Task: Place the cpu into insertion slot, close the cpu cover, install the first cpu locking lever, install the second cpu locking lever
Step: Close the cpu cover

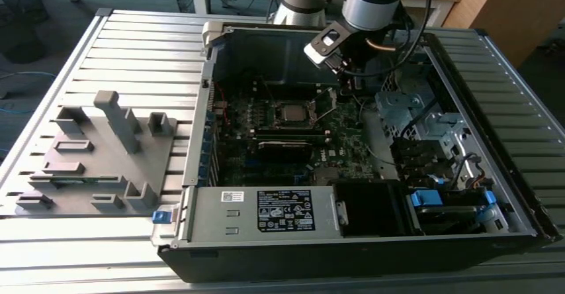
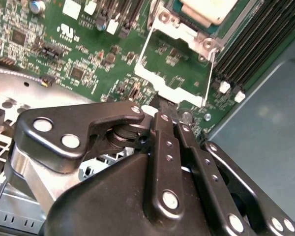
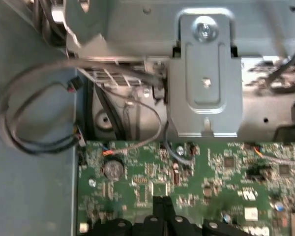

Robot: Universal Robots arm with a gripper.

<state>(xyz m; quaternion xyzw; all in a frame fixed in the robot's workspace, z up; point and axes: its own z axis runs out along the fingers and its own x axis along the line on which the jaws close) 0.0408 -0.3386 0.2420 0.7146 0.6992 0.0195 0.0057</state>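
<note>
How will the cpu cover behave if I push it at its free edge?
The cpu cover is a thin metal frame around a big open window, so it is probably light and may flex a little. It looks hinged beside the cpu, so a push from the gripper should swing it rather than slide it.

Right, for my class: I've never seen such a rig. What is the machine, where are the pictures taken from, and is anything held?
One robot arm with a gripper reaches into an open computer case on a slatted table, beside a grey tray. The exterior view looks on from off the arm; both wrist views ride on it. The cpu is already in place; the cpu cover stands open. The gripper is shut, its tip at the cover's edge; whether it grips, I cannot tell.
</note>
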